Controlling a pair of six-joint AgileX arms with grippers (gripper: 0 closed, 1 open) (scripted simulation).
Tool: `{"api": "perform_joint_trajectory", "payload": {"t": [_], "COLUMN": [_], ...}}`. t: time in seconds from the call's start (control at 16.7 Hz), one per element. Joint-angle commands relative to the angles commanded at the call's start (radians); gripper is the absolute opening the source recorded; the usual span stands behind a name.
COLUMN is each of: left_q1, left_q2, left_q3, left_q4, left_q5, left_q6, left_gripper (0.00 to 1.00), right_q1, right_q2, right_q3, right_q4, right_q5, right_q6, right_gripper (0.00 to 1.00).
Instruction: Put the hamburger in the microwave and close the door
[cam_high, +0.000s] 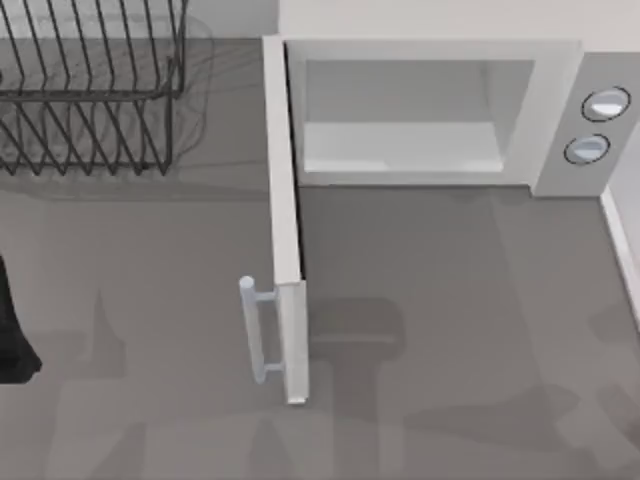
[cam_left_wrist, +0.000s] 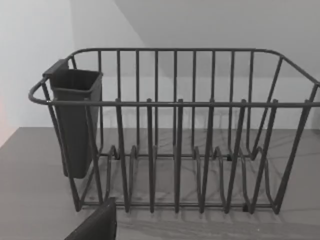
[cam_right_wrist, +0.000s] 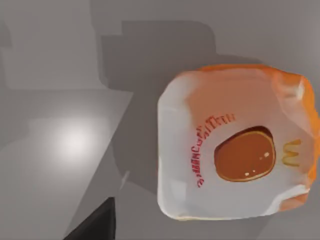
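The white microwave (cam_high: 560, 120) stands at the back right of the table, its pale cavity (cam_high: 400, 135) bare. Its door (cam_high: 285, 220) is swung wide open and juts toward the table's front, seen edge-on, with the silver bar handle (cam_high: 258, 330) on its left face. The hamburger (cam_right_wrist: 235, 145), in a white and orange wrapper with red lettering, lies close below my right wrist camera over the grey table. A dark part of my right gripper (cam_right_wrist: 95, 222) shows beside it, apart from the wrapper. My left gripper (cam_left_wrist: 97, 222) faces the dish rack, and part of that arm (cam_high: 12, 330) sits at the table's left edge.
A black wire dish rack (cam_high: 90, 90) stands at the back left, with a dark cutlery cup (cam_left_wrist: 75, 120) hung on one end. Two silver knobs (cam_high: 605, 103) sit on the microwave's grey panel. The table's right edge (cam_high: 622, 240) runs just past the microwave.
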Motion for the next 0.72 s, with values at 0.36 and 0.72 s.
{"api": "perform_joint_trajectory", "payload": {"t": [0.36, 0.72], "left_q1": [0.0, 0.0], "left_q2": [0.0, 0.0], "left_q3": [0.0, 0.0], "left_q4": [0.0, 0.0], "left_q5": [0.0, 0.0], "left_q6": [0.0, 0.0], "left_gripper": [1.0, 1.0], "right_q1": [0.0, 0.001], "right_q2": [0.048, 0.104], "right_q3": [0.043, -0.023], "right_q4": [-0.049, 0.072], "right_q5": [0.0, 0.0], "right_q6": [-0.029, -0.026], "right_gripper": [1.0, 1.0]}}
